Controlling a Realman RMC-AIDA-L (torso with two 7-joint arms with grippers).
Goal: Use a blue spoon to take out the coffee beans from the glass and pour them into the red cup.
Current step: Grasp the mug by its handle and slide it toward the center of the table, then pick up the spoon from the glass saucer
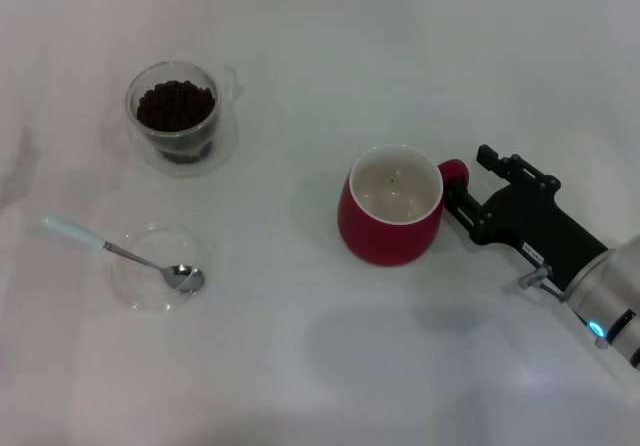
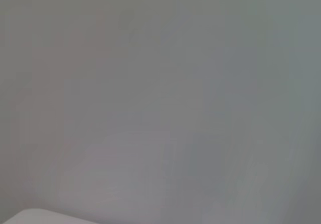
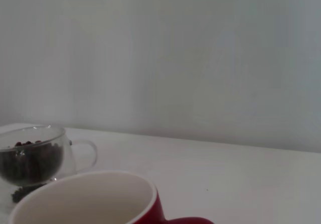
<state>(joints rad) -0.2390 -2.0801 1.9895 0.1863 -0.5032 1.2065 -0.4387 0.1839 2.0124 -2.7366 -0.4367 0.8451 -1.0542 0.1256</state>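
Left of the pot-bellied red cup (image 1: 390, 221), the light, slippery blue-handled metal spoon (image 1: 120, 251) should be pinched by its handle; the right gripper (image 1: 462, 188) at the cup's handle is not closed.

The right arm reaches in low from the right edge of the head view, its silver wrist showing a small blue light. The black right gripper (image 1: 462, 188) points left, its fingers set around a red handle. The left arm is out of sight.
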